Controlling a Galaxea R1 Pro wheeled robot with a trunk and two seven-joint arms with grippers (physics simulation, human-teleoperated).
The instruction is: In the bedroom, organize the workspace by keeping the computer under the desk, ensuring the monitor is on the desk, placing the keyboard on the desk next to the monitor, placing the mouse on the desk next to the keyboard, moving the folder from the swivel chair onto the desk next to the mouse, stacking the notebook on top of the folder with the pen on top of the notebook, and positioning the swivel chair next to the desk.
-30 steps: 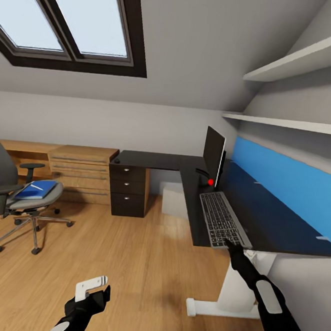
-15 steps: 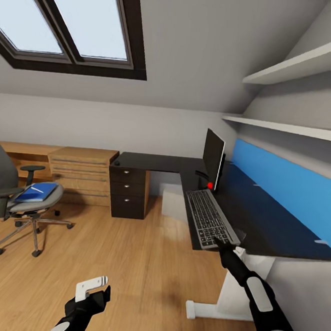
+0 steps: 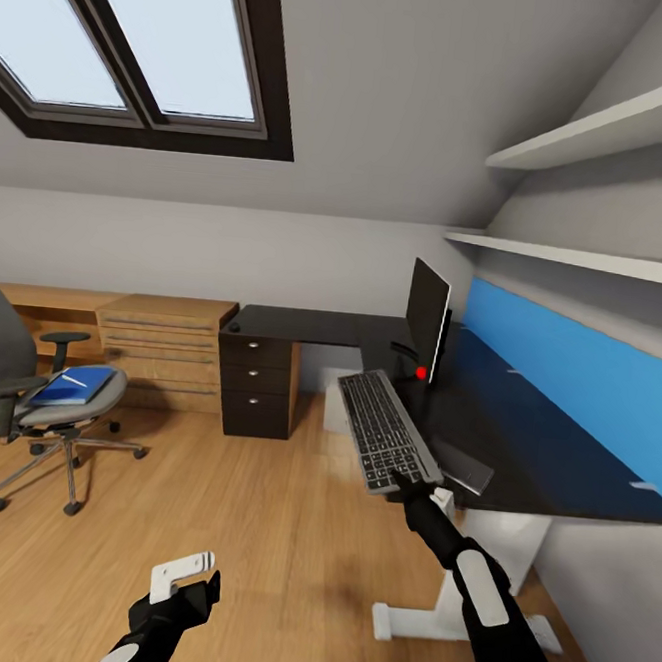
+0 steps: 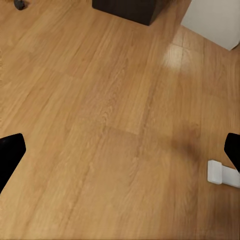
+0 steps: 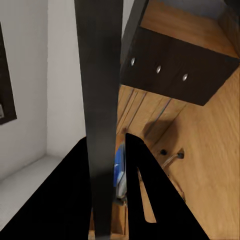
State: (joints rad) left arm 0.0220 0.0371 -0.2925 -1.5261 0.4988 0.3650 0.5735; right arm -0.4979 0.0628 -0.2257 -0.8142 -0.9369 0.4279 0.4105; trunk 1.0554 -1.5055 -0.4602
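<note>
Slim silver-grey keyboard with dark keys: overhanging the black L-shaped table's left edge, right gripper clamping its near end. Advisable: sliding it right, beside the black flat-screen monitor. Left gripper idling, spread apart.

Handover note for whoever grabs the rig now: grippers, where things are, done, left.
Right gripper: shut on the keyboard, held tilted, partly past the desk edge.
Left gripper: open, idle above the floor.
Monitor on the desk; grey computer under it.
Folder with the pen on top sits on the swivel chair, away from the desk.
Left: set the keyboard by the monitor, mouse, folder stack, chair.
</note>
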